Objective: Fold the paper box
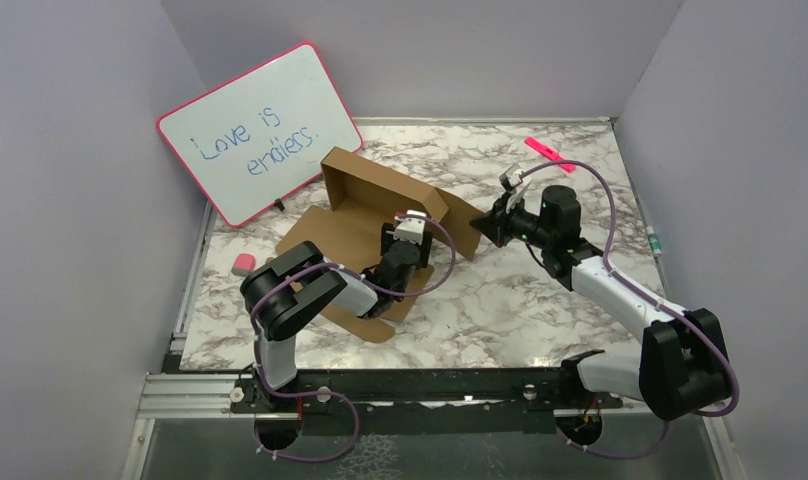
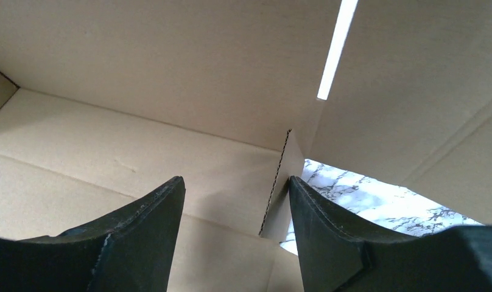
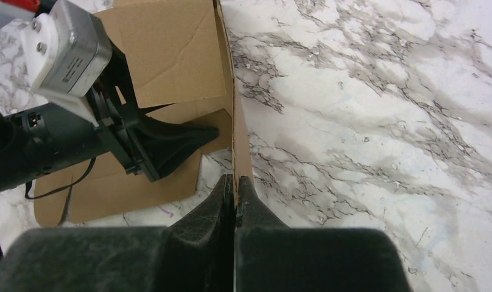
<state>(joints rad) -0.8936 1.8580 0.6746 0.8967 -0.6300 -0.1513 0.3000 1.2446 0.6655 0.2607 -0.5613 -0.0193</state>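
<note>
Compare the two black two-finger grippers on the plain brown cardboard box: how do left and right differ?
Jaws: the left gripper stands open with a clear gap; the right gripper is shut, pinching a thin flap edge of the brown cardboard box. Place: left reaches inside the box over its floor; right holds from outside, over the marble table. Both work the same box.

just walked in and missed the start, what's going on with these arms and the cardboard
Two robot arms are partway through folding a brown cardboard box on the marble table. The right gripper is pinched shut on the edge of a side flap, holding it upright. The left gripper sits inside the box, jaws apart around a corner flap's edge. The back wall is up; the near panel lies flat.
</note>
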